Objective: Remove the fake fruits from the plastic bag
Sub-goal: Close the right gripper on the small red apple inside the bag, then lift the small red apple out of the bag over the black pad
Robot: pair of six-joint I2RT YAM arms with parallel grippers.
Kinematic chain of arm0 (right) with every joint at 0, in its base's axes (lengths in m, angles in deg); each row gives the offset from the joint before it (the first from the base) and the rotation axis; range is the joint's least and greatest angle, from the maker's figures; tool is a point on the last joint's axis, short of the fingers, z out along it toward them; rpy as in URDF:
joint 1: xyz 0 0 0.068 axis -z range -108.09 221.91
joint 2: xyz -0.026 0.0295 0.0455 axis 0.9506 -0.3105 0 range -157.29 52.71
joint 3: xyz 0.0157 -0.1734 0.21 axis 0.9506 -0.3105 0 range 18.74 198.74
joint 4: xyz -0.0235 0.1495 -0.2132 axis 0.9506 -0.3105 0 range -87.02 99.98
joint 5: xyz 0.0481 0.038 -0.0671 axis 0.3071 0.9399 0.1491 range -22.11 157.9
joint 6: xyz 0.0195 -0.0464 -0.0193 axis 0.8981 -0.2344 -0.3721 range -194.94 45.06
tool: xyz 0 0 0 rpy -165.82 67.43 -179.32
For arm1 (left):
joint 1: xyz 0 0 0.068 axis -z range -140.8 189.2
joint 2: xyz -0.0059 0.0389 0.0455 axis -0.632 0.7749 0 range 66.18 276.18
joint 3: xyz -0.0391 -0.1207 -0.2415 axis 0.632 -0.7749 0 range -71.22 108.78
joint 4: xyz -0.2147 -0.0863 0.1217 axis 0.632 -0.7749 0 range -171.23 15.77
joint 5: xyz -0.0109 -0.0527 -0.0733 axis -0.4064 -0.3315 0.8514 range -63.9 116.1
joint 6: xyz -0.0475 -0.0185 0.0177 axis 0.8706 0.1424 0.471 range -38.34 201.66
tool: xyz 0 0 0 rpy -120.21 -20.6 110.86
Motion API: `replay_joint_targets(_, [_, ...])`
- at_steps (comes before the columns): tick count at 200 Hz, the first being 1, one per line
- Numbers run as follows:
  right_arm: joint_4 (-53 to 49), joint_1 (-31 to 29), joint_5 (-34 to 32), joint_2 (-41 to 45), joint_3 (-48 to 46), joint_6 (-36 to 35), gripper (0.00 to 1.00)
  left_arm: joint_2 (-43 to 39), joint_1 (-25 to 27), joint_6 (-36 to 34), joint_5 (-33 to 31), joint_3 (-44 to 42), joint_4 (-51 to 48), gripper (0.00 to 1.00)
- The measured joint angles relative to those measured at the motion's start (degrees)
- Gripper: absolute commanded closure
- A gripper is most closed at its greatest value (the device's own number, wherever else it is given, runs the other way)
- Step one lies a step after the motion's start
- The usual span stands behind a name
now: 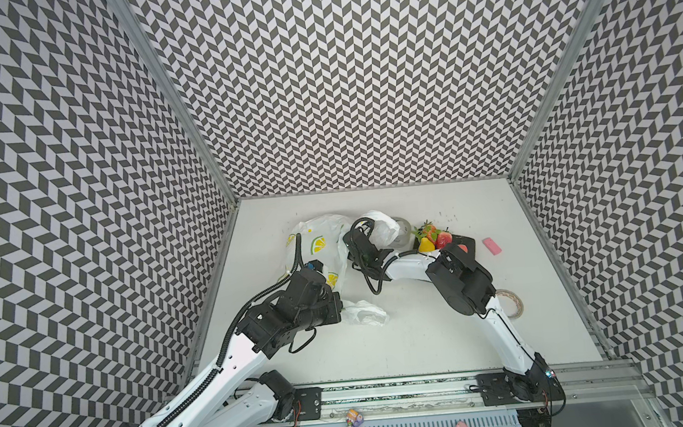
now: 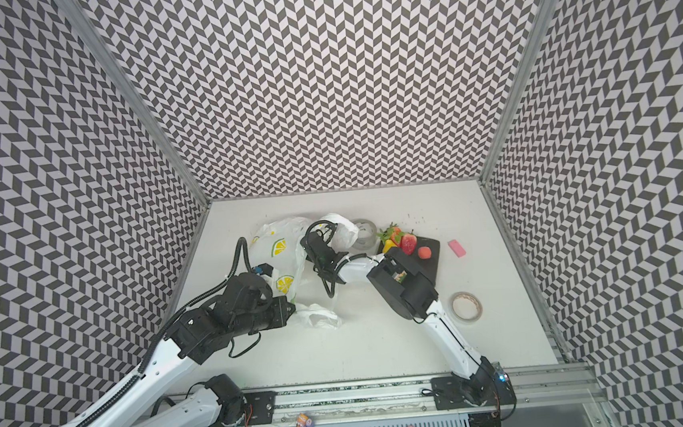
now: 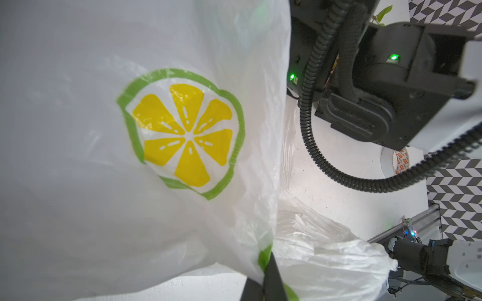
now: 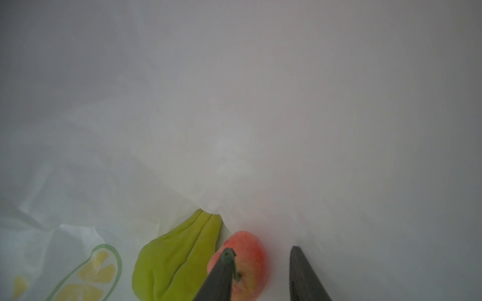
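White tabletop (image 1: 425,349): plastic bag (image 1: 317,241) at rear, pinched in clenched left gripper (image 3: 268,273). Right gripper (image 4: 260,250) inside bag, jaws parted astride orange-red fruit (image 4: 250,242) beside green fruit (image 4: 177,260); other fake fruits (image 1: 437,238) already out on dark mat (image 2: 433,263). Judged mid-grasp; calls next for closing squarely, then withdrawing.

I see white shells on my left arm (image 1: 240,356) and right arm (image 1: 499,335), with black joint blocks (image 1: 462,286). There is a ribbed black hose (image 3: 306,125) and small green lights (image 3: 393,56). The right gripper (image 4: 261,249) has dark grey, tapered fingers (image 4: 305,276).
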State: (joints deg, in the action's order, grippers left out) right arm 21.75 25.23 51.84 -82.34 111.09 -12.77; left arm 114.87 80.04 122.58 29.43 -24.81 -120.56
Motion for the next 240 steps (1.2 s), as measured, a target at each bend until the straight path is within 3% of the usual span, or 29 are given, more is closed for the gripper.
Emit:
replay_joint_targets(32, [1.5, 0.0, 0.7, 0.1, -0.5, -0.1, 0.93, 0.0, 0.0, 0.0, 0.0, 0.0, 0.0, 1.00])
replay_joint_targets(55, [2.2, 0.0, 1.3, 0.5, -2.2, -0.5, 1.00, 0.0, 0.0, 0.0, 0.0, 0.0, 0.0, 1.00])
replay_joint_targets(159, [7.6, -0.2, 9.9, 12.3, -13.2, -2.7, 1.00, -2.3, 0.0, 2.3, -3.0, 0.0, 0.0, 1.00])
replay_joint_targets(240, [9.2, -4.0, 16.3, 23.5, -28.2, -10.3, 1.00, -3.0, -0.1, 5.2, -6.3, -0.1, 1.7, 1.00])
